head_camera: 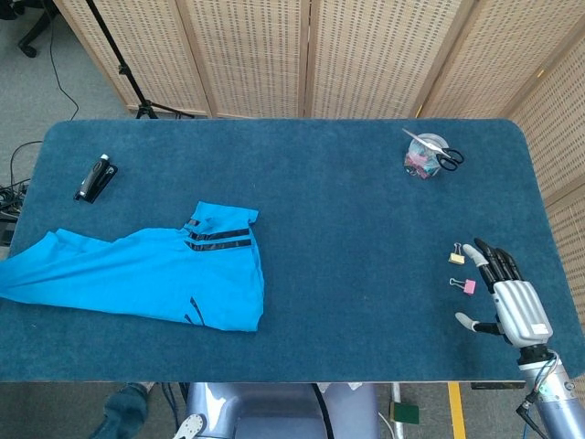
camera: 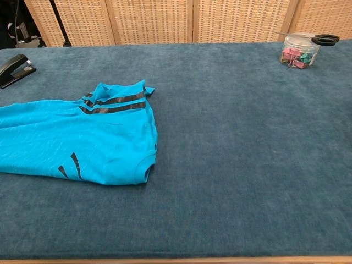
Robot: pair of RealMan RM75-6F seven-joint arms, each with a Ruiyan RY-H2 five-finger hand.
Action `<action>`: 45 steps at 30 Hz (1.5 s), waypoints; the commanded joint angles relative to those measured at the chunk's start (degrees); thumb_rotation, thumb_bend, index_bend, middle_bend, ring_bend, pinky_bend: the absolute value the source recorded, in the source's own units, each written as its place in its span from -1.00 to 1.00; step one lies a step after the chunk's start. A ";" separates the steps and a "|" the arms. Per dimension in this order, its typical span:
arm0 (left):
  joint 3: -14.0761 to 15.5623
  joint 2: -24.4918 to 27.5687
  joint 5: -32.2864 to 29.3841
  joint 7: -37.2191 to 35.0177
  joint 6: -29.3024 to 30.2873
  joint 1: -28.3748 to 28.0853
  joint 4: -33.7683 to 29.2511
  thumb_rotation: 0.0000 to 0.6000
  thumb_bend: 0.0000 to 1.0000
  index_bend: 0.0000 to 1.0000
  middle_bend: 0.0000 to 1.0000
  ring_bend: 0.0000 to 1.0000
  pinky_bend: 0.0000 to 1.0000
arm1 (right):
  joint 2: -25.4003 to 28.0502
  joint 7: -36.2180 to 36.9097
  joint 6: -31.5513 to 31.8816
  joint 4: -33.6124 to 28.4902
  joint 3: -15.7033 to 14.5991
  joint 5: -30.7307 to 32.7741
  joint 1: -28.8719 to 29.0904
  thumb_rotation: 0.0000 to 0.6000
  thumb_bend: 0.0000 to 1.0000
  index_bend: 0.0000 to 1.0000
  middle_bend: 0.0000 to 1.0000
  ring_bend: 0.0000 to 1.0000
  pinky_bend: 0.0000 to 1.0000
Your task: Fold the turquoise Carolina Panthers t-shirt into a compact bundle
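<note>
Head view puts your right hand (head_camera: 509, 297) at the lower right of the frame, palm down over the table (head_camera: 366, 229), fingers spread apart and holding nothing, thumb out toward the middle. Your left hand shows in neither view, so its fingers cannot be judged. Just beyond your right fingertips (head_camera: 486, 258) lie two binder clips, a yellow one (head_camera: 456, 258) and a pink one (head_camera: 465, 285), close to the fingers but not touching them.

You have the turquoise t-shirt (head_camera: 146, 274) far across the table from that hand, at the lower left of the frame, lying flat in a long folded strip whose left end runs off the table's left edge. Its striped sleeve (head_camera: 219, 231) points toward the top of the frame. A stapler (head_camera: 96, 177) sits above the shirt at the upper left, and a jar of clips (head_camera: 421, 157) with scissors (head_camera: 442, 153) across its top stands at the upper right.
</note>
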 commanded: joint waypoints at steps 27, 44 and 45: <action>-9.56 7.61 13.67 12.52 42.02 -10.08 -54.50 1.00 1.00 0.49 -1.00 -1.00 -1.00 | 1.43 2.60 1.55 -0.54 -0.20 -1.37 -0.67 1.00 -1.00 -1.00 -1.00 -1.00 -1.00; -1.80 -9.93 18.58 31.59 28.45 -15.70 -54.13 1.00 0.92 0.47 -1.00 -1.00 -1.00 | 1.77 4.13 1.37 0.05 -0.13 -1.07 -0.70 1.00 -1.00 -1.00 -1.00 -1.00 -1.00; -1.35 -10.21 18.62 31.46 28.27 -15.60 -53.76 1.00 0.85 0.39 -1.00 -1.00 -1.00 | 1.80 4.19 1.38 0.04 -0.12 -1.10 -0.70 1.00 -1.00 -1.00 -1.00 -1.00 -1.00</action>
